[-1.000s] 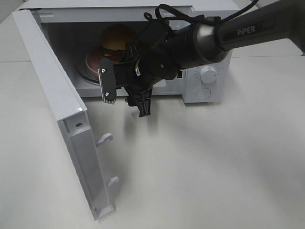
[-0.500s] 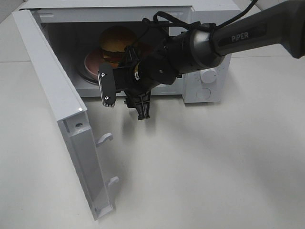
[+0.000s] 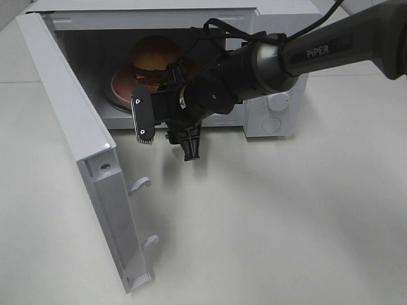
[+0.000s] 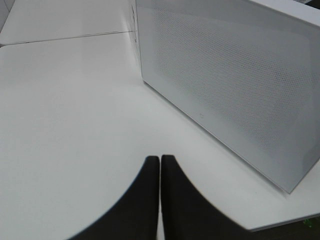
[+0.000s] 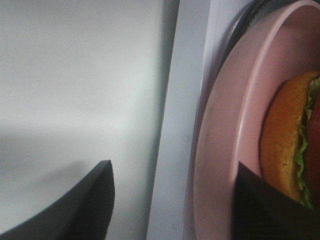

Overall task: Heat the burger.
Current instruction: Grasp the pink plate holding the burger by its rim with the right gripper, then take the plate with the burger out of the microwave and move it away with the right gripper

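Glossy dark-grey tubular right arm [image 3: 318, 47] bore white "PiPER" lettering; black cables looped above wrist; grey screw-studded finger plate [image 3: 142, 117].

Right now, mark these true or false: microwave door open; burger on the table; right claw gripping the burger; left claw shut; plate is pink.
1. The microwave door is open. True.
2. The burger sits on the table. False: it rests on a plate inside the microwave.
3. The right claw grips the burger. False: its jaws stand apart, holding nothing, in front of the opening.
4. The left claw is shut. True.
5. The plate is pink. True.
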Controlling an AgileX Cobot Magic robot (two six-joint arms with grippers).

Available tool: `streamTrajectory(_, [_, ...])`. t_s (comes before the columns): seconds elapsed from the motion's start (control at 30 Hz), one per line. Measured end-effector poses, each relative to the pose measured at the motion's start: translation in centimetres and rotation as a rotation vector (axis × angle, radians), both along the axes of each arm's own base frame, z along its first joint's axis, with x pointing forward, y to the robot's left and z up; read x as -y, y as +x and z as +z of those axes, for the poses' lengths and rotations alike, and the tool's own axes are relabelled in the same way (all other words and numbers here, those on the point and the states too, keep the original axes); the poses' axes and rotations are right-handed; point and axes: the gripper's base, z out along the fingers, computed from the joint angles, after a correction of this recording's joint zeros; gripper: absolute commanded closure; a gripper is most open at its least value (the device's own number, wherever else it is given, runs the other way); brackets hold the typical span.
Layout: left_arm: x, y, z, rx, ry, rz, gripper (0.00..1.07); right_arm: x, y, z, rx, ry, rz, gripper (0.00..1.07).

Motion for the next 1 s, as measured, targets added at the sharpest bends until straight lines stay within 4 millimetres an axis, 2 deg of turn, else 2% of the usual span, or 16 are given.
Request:
streamTrajectory(0.07, [0.0,0.0,0.0,0.000,0.000,0.000,1.06,0.0,0.0,0.0,0.000,0.000,0.000,0.61])
streamTrajectory(0.13, [0.0,0.0,0.0,0.000,-0.001,0.000,1.06,0.0,0.2,0.2,0.008,0.007,-0.001,0.77])
streamTrajectory(0.17, [0.0,0.0,0.0,0.000,-0.001,0.000,1.06,0.0,0.2,0.2,0.008,0.007,-0.001,0.77])
streamTrajectory(0.23, [0.0,0.0,0.0,0.000,-0.001,0.000,1.06,0.0,0.3,0.3,0.011,0.010,-0.002,0.88])
streamTrajectory(0.27, [0.0,0.0,0.0,0.000,-0.001,0.000,1.06,0.0,0.3,0.3,0.011,0.010,-0.002,0.88])
streamTrajectory(0.4, [0.0,0.0,0.0,0.000,-0.001,0.000,1.06,0.0,0.3,0.3,0.009,0.007,-0.003,1.03])
streamTrajectory(0.5, [0.0,0.0,0.0,0.000,-0.001,0.000,1.06,0.0,0.3,0.3,0.006,0.003,-0.005,1.07])
streamTrajectory(0.73, [0.0,0.0,0.0,0.000,-0.001,0.000,1.06,0.4,0.1,0.1,-0.021,-0.034,-0.020,1.07])
streamTrajectory(1.0, [0.0,0.0,0.0,0.000,-0.001,0.000,1.06,1.1,-0.4,1.5,-0.039,-0.099,-0.012,1.07])
